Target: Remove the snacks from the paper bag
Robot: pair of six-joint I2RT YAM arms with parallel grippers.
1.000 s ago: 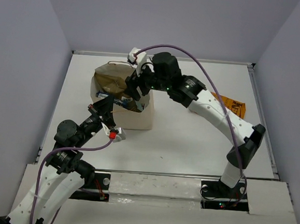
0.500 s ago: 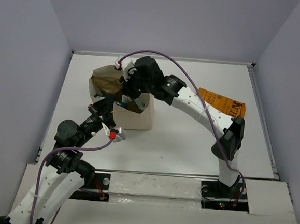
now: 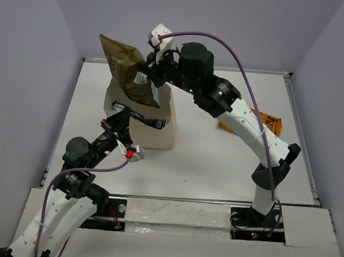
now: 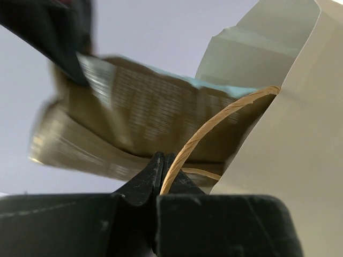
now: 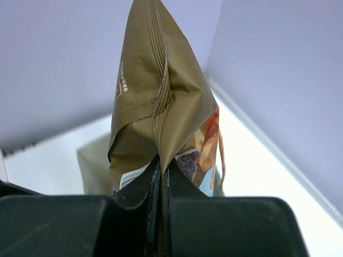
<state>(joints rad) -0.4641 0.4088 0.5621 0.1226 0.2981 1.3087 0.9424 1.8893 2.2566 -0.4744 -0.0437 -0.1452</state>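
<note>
- The right gripper (image 3: 154,78) is clamped shut on one edge of the brown chip bag (image 3: 127,70). That bag hangs tilted in the air above the paper bag (image 3: 156,138).
- The left gripper (image 4: 162,167) is pinched shut on the cord handle (image 4: 214,126) at the paper bag's near-left rim, which I take to be steadying it.
- To do this well, I'd lift until the chip bag's lowest corner is plainly above the rim and only then swing sideways. A corner that snags could drag or tip the paper bag.
- The hold is on a thin seam of glossy film, so a smooth, unhurried carry looks safer than a jerk.
- The left pinch should hold the handle until the chip bag is clear.
- A sensible drop spot seems to be the bare table (image 3: 205,161) on the right, near the orange bag (image 3: 269,120) lying there, not on top of it.
- The right arm covers part of the orange bag.
- The chip bag and gripper block most of the paper bag's mouth. Something dark, perhaps a packet (image 3: 138,119), shows there, but I cannot tell how many snacks remain inside.
- I cannot tell whether the chip bag's lower corner touches the rim.
- The left wrist view is blurred and the print on the chip bag is unreadable.
</note>
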